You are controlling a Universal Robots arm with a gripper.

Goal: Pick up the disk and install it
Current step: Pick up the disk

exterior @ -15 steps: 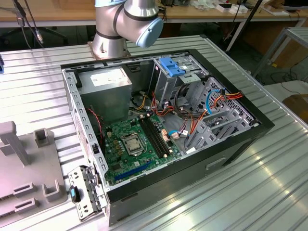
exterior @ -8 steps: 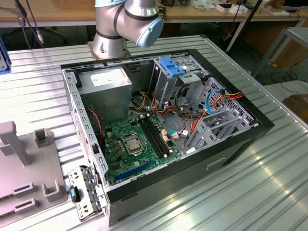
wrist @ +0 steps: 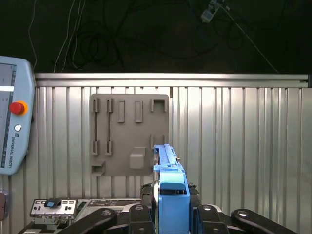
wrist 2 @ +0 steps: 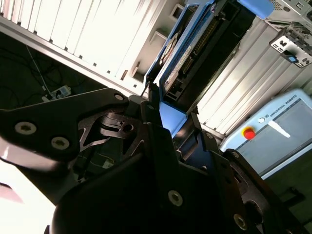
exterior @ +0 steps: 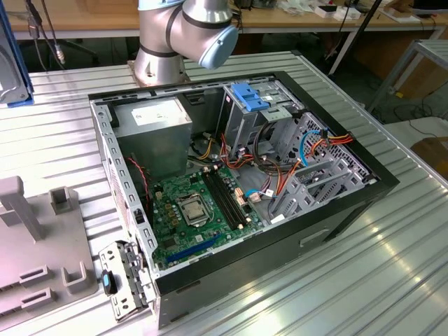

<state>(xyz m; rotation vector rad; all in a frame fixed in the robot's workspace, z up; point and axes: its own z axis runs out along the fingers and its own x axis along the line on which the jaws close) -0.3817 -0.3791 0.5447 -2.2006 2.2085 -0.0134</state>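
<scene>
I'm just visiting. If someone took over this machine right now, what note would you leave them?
Pincer: shut on the disk, which is held edge-on by its blue-railed end, as seen in both wrist views.
Disk: lifted off the ribbed table, near the grey slotted plate.
Done: disk picked up.
Left: installation. The disk is not yet in the open computer case.

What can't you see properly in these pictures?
1. The disk: nearly edge-on in both wrist views, so nothing on its flat faces can be read.
2. Where the tool grips the disk: the tool's own dark body covers it in the second wrist view.
3. The arm: cut off by the exterior view's top edge.
4. Inside the cage: cables hide it in the exterior view.
</scene>
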